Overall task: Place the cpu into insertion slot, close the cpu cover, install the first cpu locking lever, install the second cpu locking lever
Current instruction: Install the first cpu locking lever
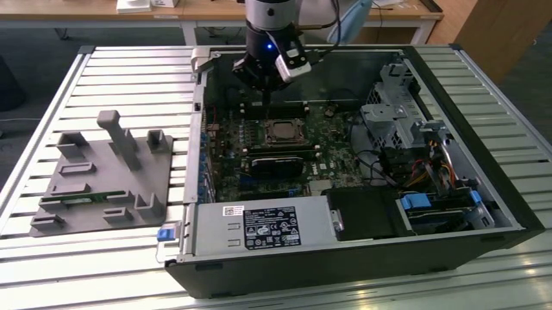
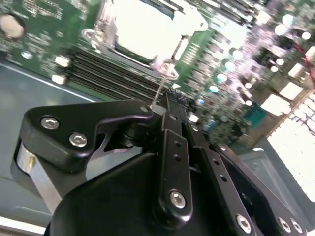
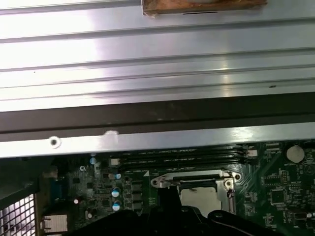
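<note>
I count one open black metal computer case (image 1: 345, 279) lying on the slatted silver tabletop (image 1: 112, 77). My one black pincer (image 1: 265, 108) hangs inside that case, just beside the small square black-framed insertion slot (image 1: 297, 126) near the case's middle. One small flat square silver-grey cpu (image 1: 281, 134) sits in that slot. In the first wrist view, one thin silver-grey metal frame-shaped cpu cover (image 3: 197, 173) lies flat around it. In the second wrist view the pincer is narrow, its fingertips (image 2: 170, 105) drawn together. One thin silver wire lever (image 2: 160, 88) rises from the slot's edge to meet them, and I cannot tell whether it is pinched. Outside the case, on the exterior view's left, stands one grey moulded fixture plate (image 1: 95, 216). One white printed label (image 1: 271, 227) sits on the silver metal box inside the case, and its writing is too small for me to read.
</note>
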Controlling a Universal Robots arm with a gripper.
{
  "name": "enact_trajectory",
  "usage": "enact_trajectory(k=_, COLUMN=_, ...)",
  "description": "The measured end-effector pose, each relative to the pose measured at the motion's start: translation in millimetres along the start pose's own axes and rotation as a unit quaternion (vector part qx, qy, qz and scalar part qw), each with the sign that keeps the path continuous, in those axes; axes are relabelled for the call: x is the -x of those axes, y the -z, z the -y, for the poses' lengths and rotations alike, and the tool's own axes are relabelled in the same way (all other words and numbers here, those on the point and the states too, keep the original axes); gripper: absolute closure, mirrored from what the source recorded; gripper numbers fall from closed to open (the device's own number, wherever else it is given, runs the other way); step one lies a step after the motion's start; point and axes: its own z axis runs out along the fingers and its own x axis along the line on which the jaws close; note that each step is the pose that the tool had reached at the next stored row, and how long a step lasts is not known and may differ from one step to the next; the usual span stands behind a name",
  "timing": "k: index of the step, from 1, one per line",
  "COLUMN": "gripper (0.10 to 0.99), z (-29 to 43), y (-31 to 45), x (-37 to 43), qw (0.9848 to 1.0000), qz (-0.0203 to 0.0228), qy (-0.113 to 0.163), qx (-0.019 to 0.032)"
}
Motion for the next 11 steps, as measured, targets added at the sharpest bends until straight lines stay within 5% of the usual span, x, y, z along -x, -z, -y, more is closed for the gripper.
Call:
enact_trajectory(k=3, gripper=0.976, z=-1.0, y=-0.3, x=10.8, qw=1.0, qz=-0.0002, qy=0.0, qx=0.0)
enact_trajectory(k=6, gripper=0.976, z=-1.0, y=-0.3, x=11.5, qw=1.0, qz=-0.0001, qy=0.0, qx=0.0001)
enact_trajectory(k=7, gripper=0.976, z=-0.8, y=-0.4, x=11.6, qw=1.0, qz=-0.0003, qy=0.0, qx=0.0025)
enact_trajectory(k=9, gripper=0.976, z=-0.2, y=-1.0, x=11.6, qw=0.9999, qz=-0.0015, qy=0.0, qx=0.0162)
enact_trajectory(k=11, gripper=0.976, z=-0.2, y=-2.4, x=12.7, qw=0.9998, qz=-0.0017, qy=0.0, qx=0.0187)
